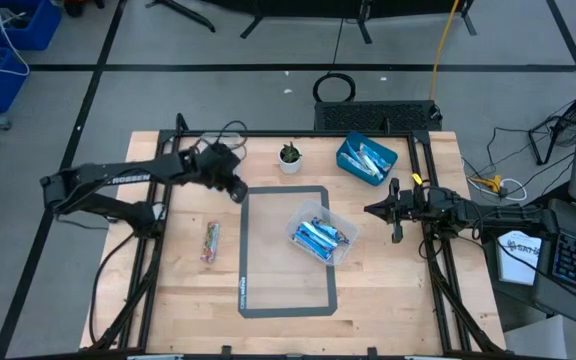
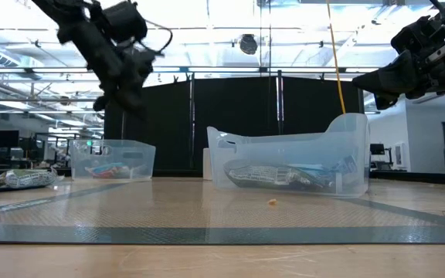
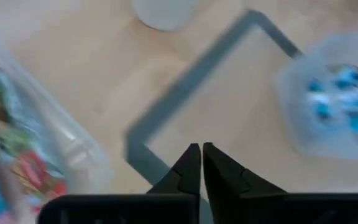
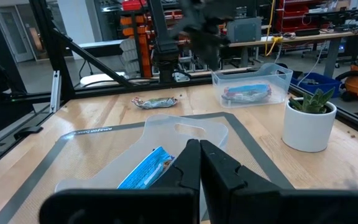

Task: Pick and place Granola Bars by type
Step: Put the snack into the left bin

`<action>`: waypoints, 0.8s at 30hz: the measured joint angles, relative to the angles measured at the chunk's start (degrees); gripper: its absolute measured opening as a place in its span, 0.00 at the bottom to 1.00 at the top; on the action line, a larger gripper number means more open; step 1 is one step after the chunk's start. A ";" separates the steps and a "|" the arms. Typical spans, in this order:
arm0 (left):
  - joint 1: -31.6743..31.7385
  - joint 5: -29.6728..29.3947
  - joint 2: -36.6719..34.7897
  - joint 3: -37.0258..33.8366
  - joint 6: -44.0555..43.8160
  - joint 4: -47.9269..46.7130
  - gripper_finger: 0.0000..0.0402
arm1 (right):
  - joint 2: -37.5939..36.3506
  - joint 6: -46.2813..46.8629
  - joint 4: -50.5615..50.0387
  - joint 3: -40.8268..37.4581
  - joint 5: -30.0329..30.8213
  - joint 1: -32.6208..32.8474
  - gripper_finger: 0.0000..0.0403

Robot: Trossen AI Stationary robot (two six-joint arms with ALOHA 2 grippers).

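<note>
Counter (image 1: 388, 280) carries a grey-bordered mat (image 1: 286, 290). Clear tub (image 1: 321, 237) on the mat holds blue Granola Bars (image 1: 318, 236); a second tub (image 1: 366, 160) near the potted plant (image 1: 289, 157) holds more. One brownish-pink bar (image 1: 209, 242) lies loose on the wood, beside the mat. Left end effector (image 1: 236, 190) hangs over the mat's corner, well apart from that bar, fingers pressed together, empty. Right end effector (image 1: 372, 209) hovers beside the mat tub, pinched closed, empty.

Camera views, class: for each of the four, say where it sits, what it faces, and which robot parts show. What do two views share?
High: overhead, facing down; both arms.
Low: table height, facing a clear tub; arms above.
Left wrist: faces mat corner; left gripper shut.
Right wrist: faces tub; right gripper shut.
Shared: potted plant.
</note>
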 joint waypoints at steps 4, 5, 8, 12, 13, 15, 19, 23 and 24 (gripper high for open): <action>-8.57 -0.88 -1.61 0.70 -6.50 -1.67 0.01 | -0.01 0.00 0.00 0.00 -0.01 -0.01 0.00; -10.97 -0.88 -1.55 0.72 -9.08 -2.08 0.02 | 0.00 0.00 0.00 -0.01 0.00 -0.01 0.00; -18.63 -2.63 -0.85 0.67 -18.15 -5.07 0.02 | -0.01 0.00 0.00 -0.02 0.00 -0.01 0.00; -27.48 -7.16 1.40 0.61 -32.35 -13.46 0.01 | 0.00 0.00 0.00 0.00 0.00 -0.02 0.00; -29.32 -8.18 1.89 0.63 -36.45 -15.26 0.02 | 0.00 0.00 0.00 0.00 0.00 0.00 0.00; -32.28 -10.19 3.14 0.63 -44.54 -19.62 0.02 | -0.01 0.00 0.00 0.00 -0.01 -0.02 0.00; -36.15 -12.12 5.05 0.63 -55.98 -24.95 0.01 | 0.00 0.00 0.00 0.00 0.00 -0.02 0.00; -38.89 -16.70 8.34 0.63 -63.61 -28.33 0.01 | 0.00 0.00 0.00 -0.01 0.00 0.00 0.00; -39.37 -16.31 9.42 0.61 -65.28 -28.57 0.01 | 0.00 0.00 0.00 -0.01 0.00 -0.01 0.00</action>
